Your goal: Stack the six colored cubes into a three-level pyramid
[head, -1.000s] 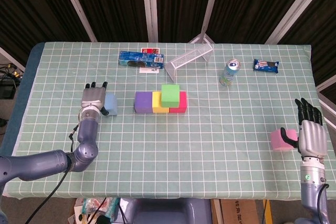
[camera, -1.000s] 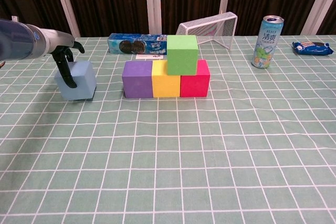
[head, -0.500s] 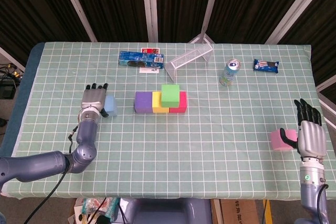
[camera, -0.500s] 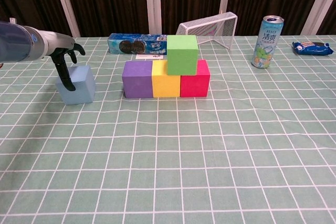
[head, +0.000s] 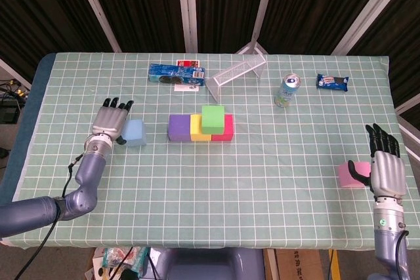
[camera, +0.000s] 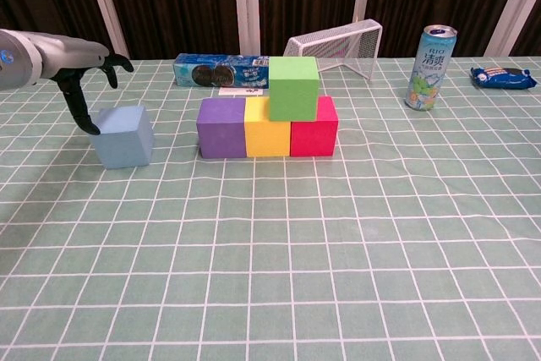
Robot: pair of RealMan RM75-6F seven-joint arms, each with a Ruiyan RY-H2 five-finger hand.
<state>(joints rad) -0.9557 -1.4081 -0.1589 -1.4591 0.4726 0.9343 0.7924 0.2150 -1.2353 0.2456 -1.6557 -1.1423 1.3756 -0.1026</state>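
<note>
A purple cube (camera: pixel 221 127), a yellow cube (camera: pixel 267 127) and a red cube (camera: pixel 314 126) stand touching in a row at the middle of the table (head: pixel 262 181), with a green cube (camera: pixel 293 87) resting on top across the yellow and red ones. The light blue cube (camera: pixel 124 135) sits on the cloth to the left of the row, and the left hand (head: pixel 110 120) is just beside it with fingers (camera: pixel 82 112) spread and holding nothing, one fingertip at the cube's upper left edge. The pink cube (head: pixel 350 174) lies well apart near the right edge, where the right hand (head: pixel 385 166) is beside it with fingers extended and the thumb above it, not gripping.
</note>
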